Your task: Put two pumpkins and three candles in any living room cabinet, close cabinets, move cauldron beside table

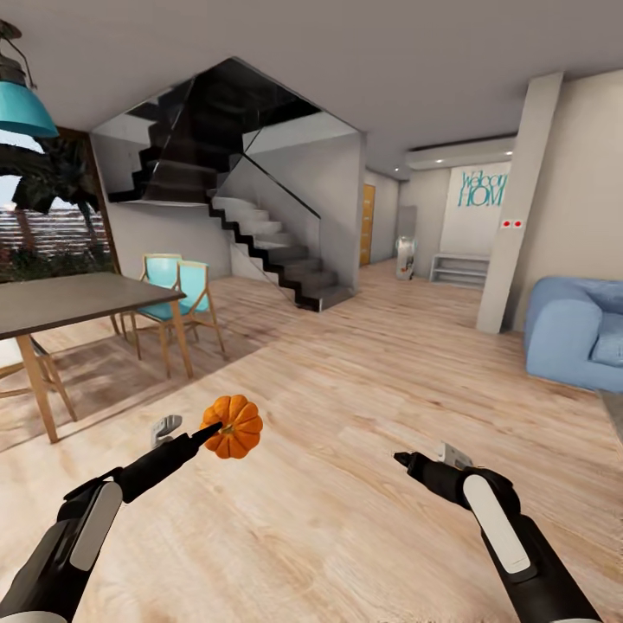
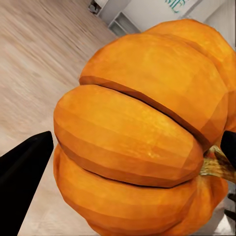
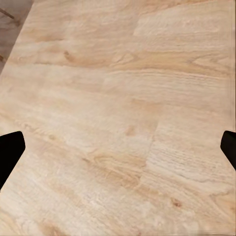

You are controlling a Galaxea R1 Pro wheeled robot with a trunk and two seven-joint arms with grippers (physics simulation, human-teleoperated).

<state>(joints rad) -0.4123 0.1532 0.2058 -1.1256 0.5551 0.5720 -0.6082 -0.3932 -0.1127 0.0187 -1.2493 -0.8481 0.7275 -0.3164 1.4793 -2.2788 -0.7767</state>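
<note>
The left gripper (image 1: 210, 430) holds a ribbed orange pumpkin (image 1: 234, 427) in its jaws, clear above the light wood plank floor (image 1: 346, 381); in the left wrist view the pumpkin (image 2: 142, 132) sits between the two black fingertips (image 2: 24, 167), its stem beside the far one. The right gripper (image 1: 401, 458) hangs over bare floor, jaws spread wide with nothing between them. A dark dining table (image 1: 69, 298) with turquoise chairs (image 1: 182, 290) stands at the left, a staircase (image 1: 268, 242) behind, and a blue sofa (image 1: 575, 329) at the right.

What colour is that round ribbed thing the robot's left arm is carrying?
Bright orange: a ribbed pumpkin, clearest in the left wrist view.
</note>
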